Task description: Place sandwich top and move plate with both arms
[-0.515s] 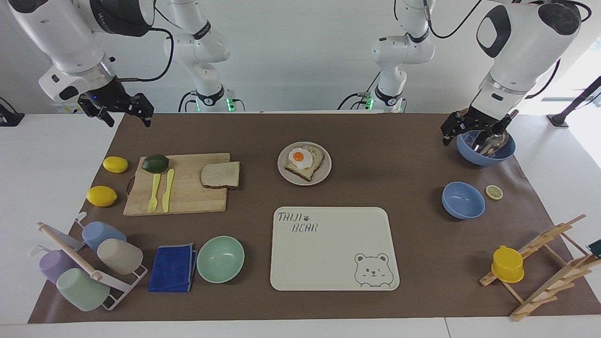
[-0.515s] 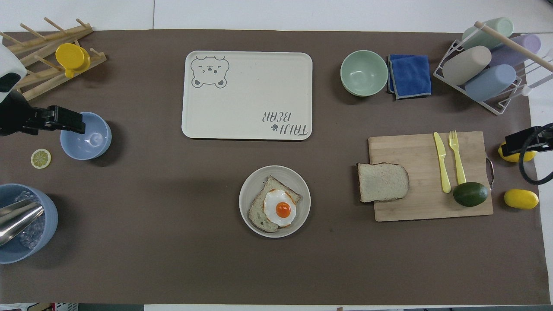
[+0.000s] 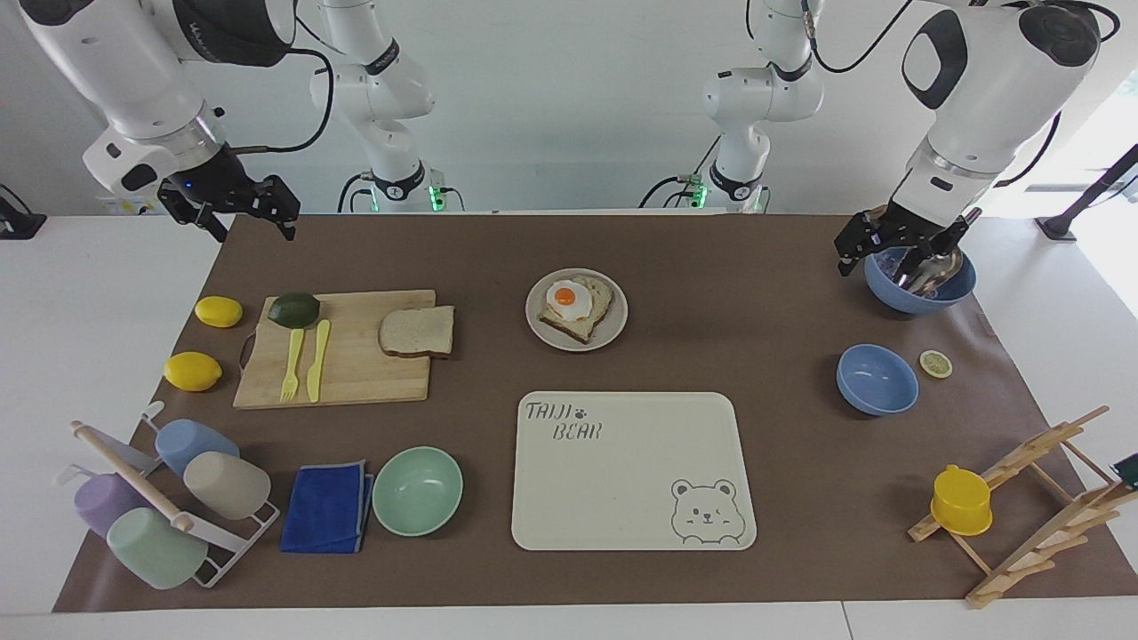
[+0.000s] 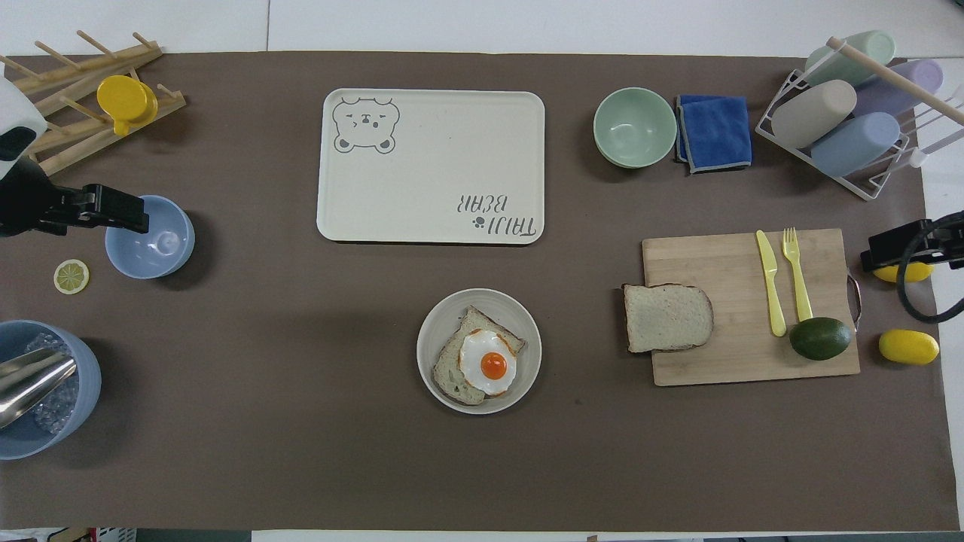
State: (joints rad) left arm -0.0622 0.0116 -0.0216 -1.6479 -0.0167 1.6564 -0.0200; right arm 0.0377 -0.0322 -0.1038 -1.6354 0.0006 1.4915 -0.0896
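The sandwich top (image 3: 416,332) (image 4: 667,318), a bare slice of bread, lies on the edge of a wooden cutting board (image 3: 356,378) that faces the table's middle. The plate (image 3: 615,331) (image 4: 433,350) sits mid-table and carries a bread slice with a fried egg (image 3: 569,300). My right gripper (image 3: 249,222) (image 4: 896,256) hangs open and empty over the mat's corner at the right arm's end, near the lemons. My left gripper (image 3: 876,258) (image 4: 113,214) hangs open and empty above the blue bowls at the left arm's end.
A cream bear tray (image 3: 633,471) lies farther from the robots than the plate. An avocado (image 3: 293,308), a yellow knife and a fork are on the board. Two lemons (image 3: 192,371), a mint bowl (image 3: 417,490), a blue cloth, a cup rack (image 3: 160,502) and a wooden rack (image 3: 1022,507) line the edges.
My right gripper has shifted slightly toward the cutting board. The left arm and all objects have stayed still.
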